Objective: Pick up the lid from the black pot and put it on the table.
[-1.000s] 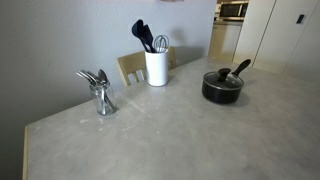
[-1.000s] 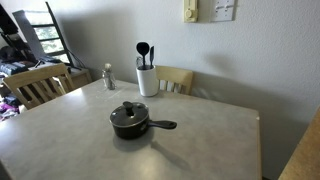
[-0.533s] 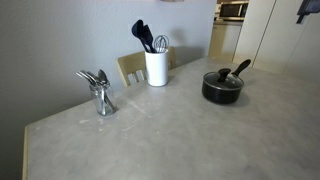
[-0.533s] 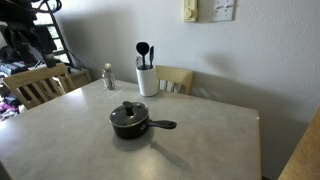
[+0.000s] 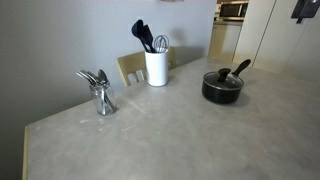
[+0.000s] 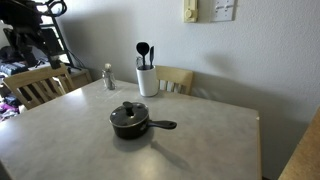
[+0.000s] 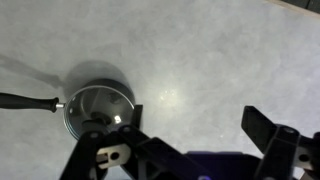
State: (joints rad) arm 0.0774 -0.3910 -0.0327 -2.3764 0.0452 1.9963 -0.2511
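The black pot [image 5: 222,90] stands on the light grey table [image 5: 170,135], its long handle angled upward. The glass lid [image 5: 222,78] with a black knob sits on it. Both exterior views show the pot [image 6: 130,124] and the lid [image 6: 129,113]. The wrist view looks down on the pot [image 7: 98,100] and its handle, with the lid [image 7: 105,103] still on. My gripper [image 7: 195,110] is open and empty, high above the table [image 7: 200,60], with the pot towards its left finger. Only a dark part of it shows at a frame edge in an exterior view [image 5: 305,8].
A white utensil holder [image 5: 156,66] with dark utensils stands near the wall and also shows in an exterior view [image 6: 147,80]. A glass jar of metal cutlery is further along. Wooden chairs [image 6: 35,85] [image 6: 178,78] stand at the table's edges.
The arm has come into sight at the top edge of one exterior view. The pot and lid have not moved.
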